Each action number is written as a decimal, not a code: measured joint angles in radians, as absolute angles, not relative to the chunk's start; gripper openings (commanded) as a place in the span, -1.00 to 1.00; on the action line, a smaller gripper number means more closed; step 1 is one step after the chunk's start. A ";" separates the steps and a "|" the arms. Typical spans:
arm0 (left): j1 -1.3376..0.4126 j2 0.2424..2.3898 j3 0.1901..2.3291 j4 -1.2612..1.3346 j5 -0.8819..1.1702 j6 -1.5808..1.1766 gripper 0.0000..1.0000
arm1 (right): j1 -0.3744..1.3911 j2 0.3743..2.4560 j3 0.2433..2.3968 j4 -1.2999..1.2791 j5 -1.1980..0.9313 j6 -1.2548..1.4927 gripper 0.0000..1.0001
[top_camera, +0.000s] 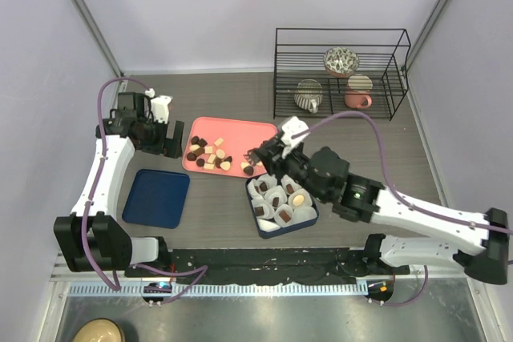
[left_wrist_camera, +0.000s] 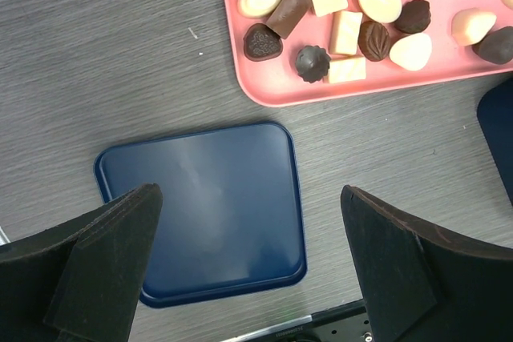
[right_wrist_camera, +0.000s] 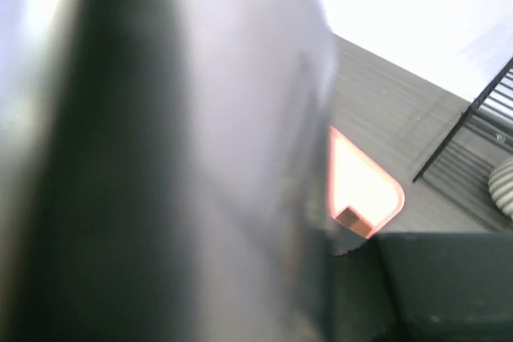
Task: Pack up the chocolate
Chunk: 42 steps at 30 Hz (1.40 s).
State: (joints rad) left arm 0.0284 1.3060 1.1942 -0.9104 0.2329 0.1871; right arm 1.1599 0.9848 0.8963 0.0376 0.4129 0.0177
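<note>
While the left pincer (left_wrist_camera: pixel 248 198) hangs wide apart and the right pincer (top_camera: pixel 255 162), its state impossible to tell, hovers beside the chocolate (top_camera: pixel 210 154) on the pink tray (top_camera: pixel 248 130) in the middle of the counter (top_camera: pixel 216 218), a square, gentle pinch on one piece seems best.

We have our right gripper (top_camera: pixel 255 158) over the right edge of the pink tray (top_camera: pixel 240 130), and we cannot tell how its jaws stand. The chocolates (top_camera: pixel 208 154) lie loose on the tray just to its left. Just nearer to us than that gripper sits a blue box (top_camera: pixel 313 216) of white paper cups (top_camera: pixel 260 188), several holding a chocolate. Our left gripper (top_camera: pixel 164 140), fingers spread, hangs just left of the tray, with a flat blue tray (top_camera: pixel 156 196) nearer to us. A wire rack (top_camera: pixel 377 70) stands well beyond the right gripper.
</note>
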 measured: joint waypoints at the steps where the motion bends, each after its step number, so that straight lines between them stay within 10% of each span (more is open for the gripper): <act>1: 0.028 1.306 1.194 -0.910 0.234 0.187 0.99 | 1.137 1.019 0.900 0.082 0.396 0.004 -0.30; 16: 0.028 1.306 1.194 -0.909 0.238 0.186 0.99 | 0.852 1.884 1.319 0.394 0.113 -0.047 -0.31; 24: 0.028 1.304 1.194 -0.910 0.233 0.192 1.00 | 0.849 1.958 1.400 0.453 0.076 -0.036 0.14; 42: 0.028 1.263 1.187 -0.910 0.213 0.203 0.99 | 0.849 2.004 1.362 0.477 0.067 -0.020 0.09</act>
